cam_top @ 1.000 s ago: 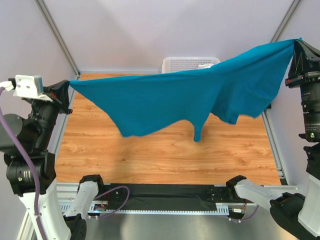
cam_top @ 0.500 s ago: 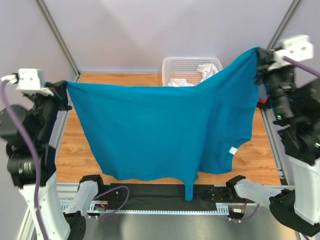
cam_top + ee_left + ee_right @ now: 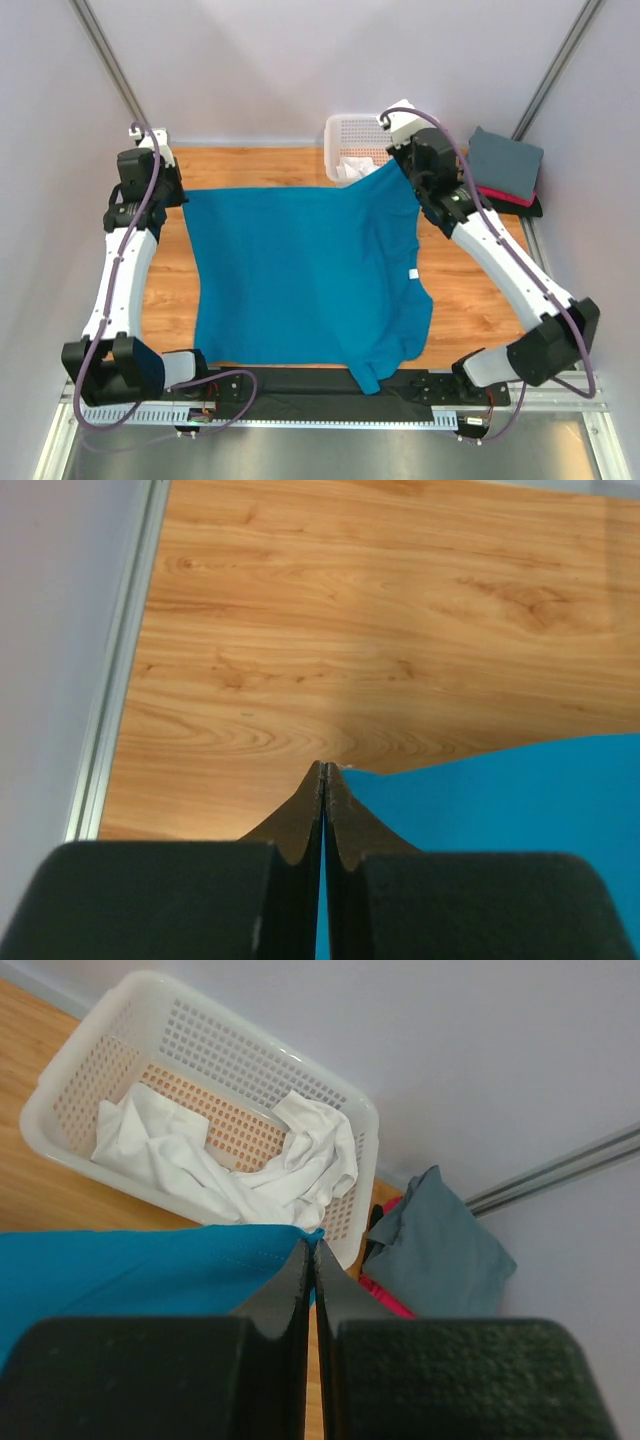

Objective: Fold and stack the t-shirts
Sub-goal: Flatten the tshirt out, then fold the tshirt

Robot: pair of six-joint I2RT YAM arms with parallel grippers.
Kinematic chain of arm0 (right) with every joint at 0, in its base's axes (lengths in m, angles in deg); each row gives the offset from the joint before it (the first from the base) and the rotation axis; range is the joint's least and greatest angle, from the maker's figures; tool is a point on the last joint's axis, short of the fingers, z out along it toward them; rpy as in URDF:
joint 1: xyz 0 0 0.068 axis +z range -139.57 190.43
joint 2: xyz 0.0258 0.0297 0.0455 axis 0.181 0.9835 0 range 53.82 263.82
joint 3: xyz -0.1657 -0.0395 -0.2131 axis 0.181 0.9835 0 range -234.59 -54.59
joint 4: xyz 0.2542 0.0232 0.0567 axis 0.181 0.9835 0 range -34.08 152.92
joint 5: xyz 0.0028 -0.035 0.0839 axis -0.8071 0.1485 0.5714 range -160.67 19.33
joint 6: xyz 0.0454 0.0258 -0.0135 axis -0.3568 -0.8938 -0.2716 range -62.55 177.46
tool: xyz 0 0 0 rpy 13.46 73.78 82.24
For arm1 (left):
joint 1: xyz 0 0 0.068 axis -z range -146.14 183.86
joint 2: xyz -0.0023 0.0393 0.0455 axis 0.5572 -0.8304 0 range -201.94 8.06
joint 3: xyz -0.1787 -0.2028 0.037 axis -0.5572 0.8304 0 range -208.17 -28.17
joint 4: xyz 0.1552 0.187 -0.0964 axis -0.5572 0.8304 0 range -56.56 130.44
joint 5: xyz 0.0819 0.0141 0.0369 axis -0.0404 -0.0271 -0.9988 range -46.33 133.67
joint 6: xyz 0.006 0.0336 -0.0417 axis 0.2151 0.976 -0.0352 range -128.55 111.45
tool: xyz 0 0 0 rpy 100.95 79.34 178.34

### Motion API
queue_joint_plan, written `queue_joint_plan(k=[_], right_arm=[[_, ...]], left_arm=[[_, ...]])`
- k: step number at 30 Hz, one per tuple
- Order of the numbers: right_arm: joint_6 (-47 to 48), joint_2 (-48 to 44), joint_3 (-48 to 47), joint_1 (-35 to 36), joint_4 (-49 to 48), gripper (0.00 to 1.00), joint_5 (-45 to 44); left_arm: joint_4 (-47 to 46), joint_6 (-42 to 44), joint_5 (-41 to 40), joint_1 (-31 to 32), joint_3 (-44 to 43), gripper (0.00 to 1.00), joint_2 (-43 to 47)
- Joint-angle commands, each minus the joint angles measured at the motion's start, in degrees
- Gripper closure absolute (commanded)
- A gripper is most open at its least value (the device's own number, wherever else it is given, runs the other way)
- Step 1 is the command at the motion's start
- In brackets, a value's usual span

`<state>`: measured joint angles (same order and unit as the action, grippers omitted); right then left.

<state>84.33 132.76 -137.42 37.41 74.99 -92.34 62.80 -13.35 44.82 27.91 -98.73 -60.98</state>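
- White plastic lattice basket (image 3: 345, 125), the landmark: stands at the far edge of the light-brown wooden tabletop (image 3: 480, 290), against the back wall.
- Crumpled white cloth t-shirt (image 3: 200, 1170): lies inside the basket, bunched over its floor and up toward the rim on the right arm's side.
- Large teal-blue cloth short-sleeved t-shirt (image 3: 300, 275): hangs from both grippers, spread open and nearly smooth over the tabletop, directly in front of the basket and to its left; ends on the side farthest from the basket, with one sleeve draped onto the black strip (image 3: 300, 385) there.
- Small white neck label (image 3: 411, 273): shows on the teal-blue t-shirt, in front of the basket on the right arm's side.
- Left gripper (image 3: 322, 770): keeps its fingers pressed together, clamped on the far-left corner of the teal-blue t-shirt; hangs high over the wood, well to the left of the basket.
- Right gripper (image 3: 310, 1245): has its fingers closed, pinching the far-right corner of the teal-blue t-shirt; sits just in front of the basket's right front corner.
- Folded slate-grey cloth t-shirt (image 3: 505, 160): tops a small stack to the right of the basket.
- Folded red-pink cloth t-shirt (image 3: 505, 195): shows as an edge under the slate-grey one.
- Black cloth t-shirt (image 3: 527, 207): peeks out at the bottom of that stack; contact between stack and basket cannot be told.
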Motion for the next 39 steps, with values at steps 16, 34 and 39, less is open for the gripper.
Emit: queue_joint_plan(k=[16,34,39], right_arm=[[0.2,25.83,-8.93,-4.57,-22.23,1.0,3.04],[-0.86,14.94,4.24,-4.66,-24.17,1.0,1.37],[-1.21,12.3,6.1,-4.66,-23.55,0.99,2.51]], left_arm=[[-19.07,7.16,-1.06,1.56,-9.59,1.0,-27.11],[-31.03,18.58,0.6,1.56,-4.23,1.0,-31.42],[-36.12,18.16,0.97,1.56,-1.95,1.0,-32.04]])
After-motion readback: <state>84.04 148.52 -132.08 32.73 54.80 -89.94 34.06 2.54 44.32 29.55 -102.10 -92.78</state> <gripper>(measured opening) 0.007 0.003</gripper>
